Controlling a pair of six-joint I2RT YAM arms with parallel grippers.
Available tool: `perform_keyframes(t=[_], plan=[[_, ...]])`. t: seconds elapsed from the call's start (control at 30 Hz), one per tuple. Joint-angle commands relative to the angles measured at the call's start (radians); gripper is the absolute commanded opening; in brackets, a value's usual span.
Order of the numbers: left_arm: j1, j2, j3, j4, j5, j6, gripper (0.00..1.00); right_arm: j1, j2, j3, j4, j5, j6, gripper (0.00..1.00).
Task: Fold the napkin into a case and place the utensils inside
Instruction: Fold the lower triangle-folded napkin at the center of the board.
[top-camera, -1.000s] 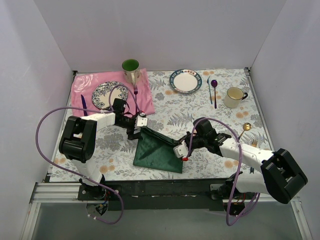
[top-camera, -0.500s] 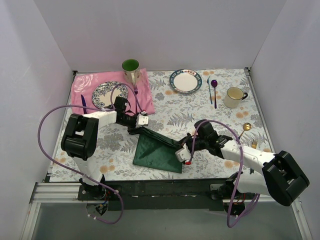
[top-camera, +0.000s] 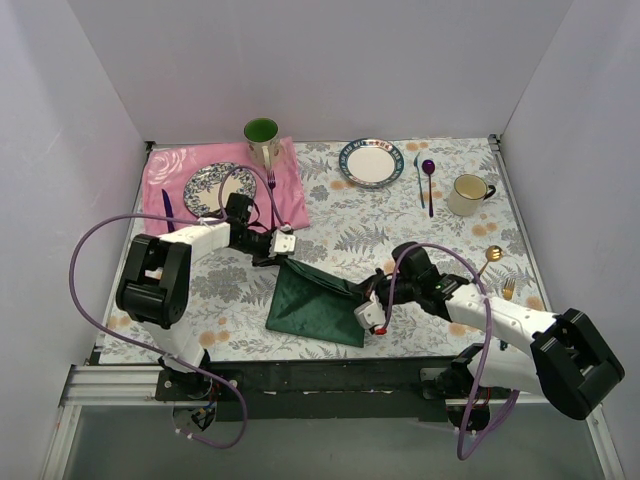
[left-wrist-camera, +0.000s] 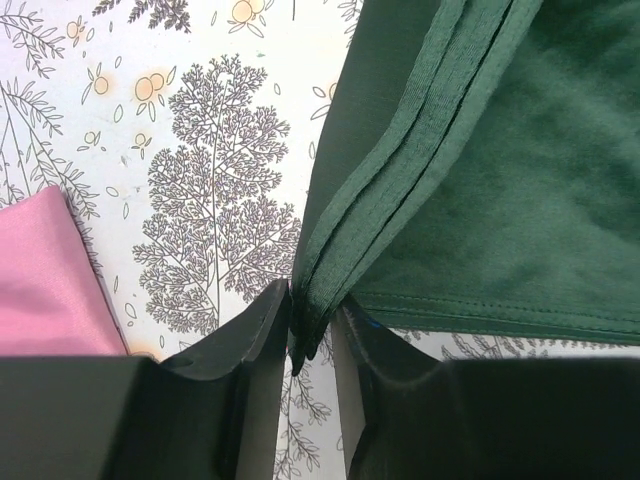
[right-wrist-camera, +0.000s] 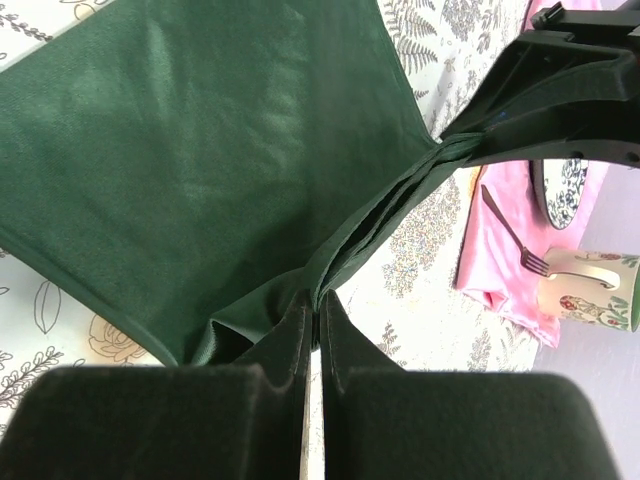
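Both arms reach inward, wrists low. The left pincer (left-wrist-camera: 312, 318) pinches the napkin (left-wrist-camera: 480, 180) edge, jaws narrow; the right pincer (right-wrist-camera: 313, 310) clamps another edge, jaws nearly touching.

The counter (top-camera: 340, 225) wears a pale cover printed with ferns and flowers. A pink cloth (top-camera: 170, 165) lies at 10 o'clock and a white, dark-rimmed plate (top-camera: 371, 162) at 1. A purple spoon (top-camera: 429, 180) and a cream mug (top-camera: 468, 195) sit at 2. Two gold-headed utensils (top-camera: 490, 257) lie at 3 to 4. The dark green napkin (top-camera: 310, 305) rests at 6, its far edge raised.
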Motion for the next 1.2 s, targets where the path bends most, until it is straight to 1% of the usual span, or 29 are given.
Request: perform_keyframes(t=[0.0,0.07,0.2,0.3,0.53,0.67,0.87,1.17], plan=[[-0.009,-0.09,-0.025,-0.03,0.025,0.022,0.19,0.004,-0.033,-0.018,-0.035,-0.023,-0.064,0.01],[-0.015,-0.099,-0.03,-0.036,0.023,0.017,0.13,0.004,-0.039,-0.025,-0.039,-0.024,-0.076,0.01],[-0.029,-0.125,-0.048,-0.057,0.012,0.02,0.07,0.005,-0.053,-0.033,-0.076,-0.027,-0.1,0.01],[-0.032,-0.144,-0.076,-0.06,-0.011,0.05,0.05,0.005,-0.07,-0.051,-0.095,-0.03,-0.122,0.01],[-0.05,-0.191,-0.139,-0.064,-0.037,0.07,0.04,0.004,-0.082,-0.091,-0.119,-0.03,-0.175,0.01],[-0.081,-0.216,-0.169,-0.064,-0.052,0.068,0.04,0.004,-0.076,-0.105,-0.119,-0.032,-0.199,0.01],[-0.115,-0.231,-0.186,-0.062,-0.074,0.042,0.04,0.005,-0.057,-0.093,-0.13,-0.03,-0.228,0.01],[-0.124,-0.246,-0.206,-0.057,-0.097,0.039,0.04,0.004,-0.066,-0.102,-0.165,-0.032,-0.264,0.01]])
